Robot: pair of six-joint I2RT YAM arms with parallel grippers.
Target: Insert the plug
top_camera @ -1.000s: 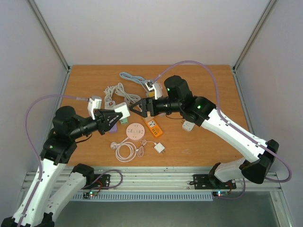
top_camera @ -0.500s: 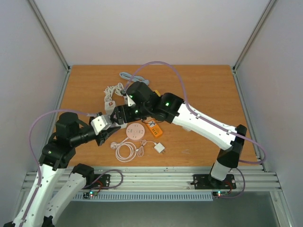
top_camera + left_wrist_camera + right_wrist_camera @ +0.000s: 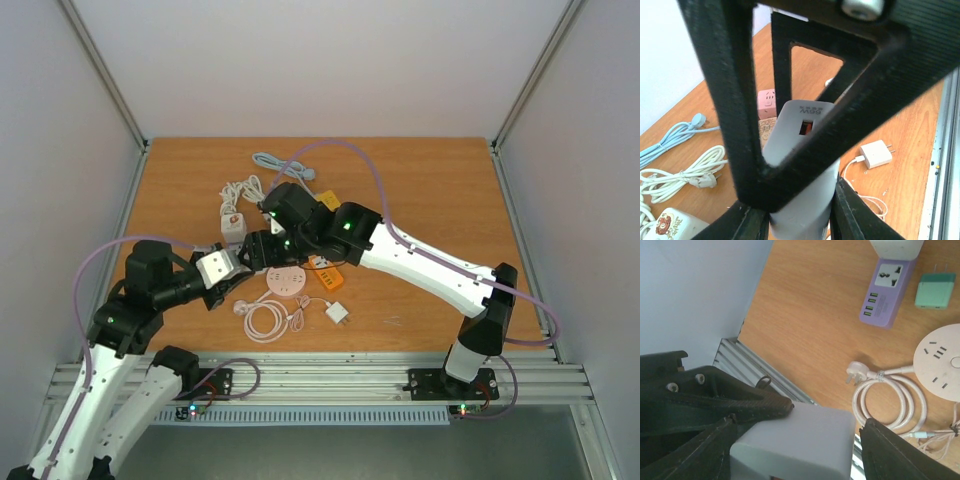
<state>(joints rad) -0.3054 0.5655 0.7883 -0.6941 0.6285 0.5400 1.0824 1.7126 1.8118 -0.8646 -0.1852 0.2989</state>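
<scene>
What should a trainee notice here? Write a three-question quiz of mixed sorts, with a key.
1. True or false: the left pincer is shut on the white charger.
2. The fingers of the right pincer flank: A the white charger, B the purple power strip, C the round pink power strip.
3. Fill in: the charger's port looks ___ inside.

Key: 1 true; 2 A; 3 orange.
</scene>
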